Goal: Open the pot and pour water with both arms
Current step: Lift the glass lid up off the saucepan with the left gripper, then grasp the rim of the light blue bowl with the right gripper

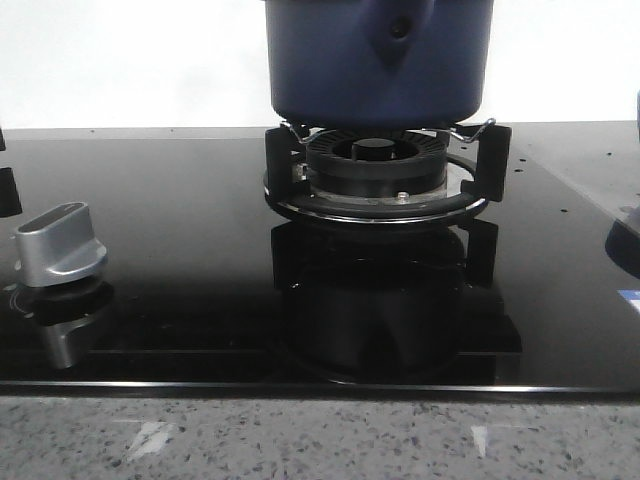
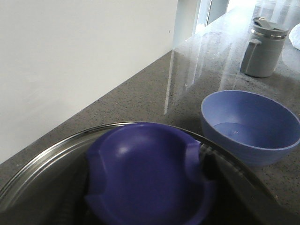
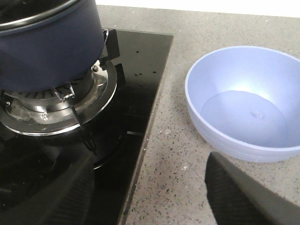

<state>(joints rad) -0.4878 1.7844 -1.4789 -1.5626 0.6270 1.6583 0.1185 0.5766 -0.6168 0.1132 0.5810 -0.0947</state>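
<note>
The dark-blue pot (image 1: 378,60) stands on the burner (image 1: 378,172), its handle stub with the round hole facing the front camera; it also shows in the right wrist view (image 3: 47,47). A glass lid with a steel rim (image 2: 51,152) carries a dark-blue knob (image 2: 140,154). My left gripper (image 2: 145,176) sits around that knob with a dark finger against each side. My right gripper (image 3: 150,187) is open and empty, low over the counter at the stove's right edge, between the pot and a light-blue bowl (image 3: 248,103). Of my grippers, only a fingertip of the right one shows in the front view.
The light-blue bowl (image 2: 251,126) stands on the speckled counter right of the stove, just visible in the front view (image 1: 625,245). A grey lidded mug (image 2: 262,47) stands farther back. A silver stove knob (image 1: 60,245) sits on the black glass hob (image 1: 180,300). A white wall lies behind.
</note>
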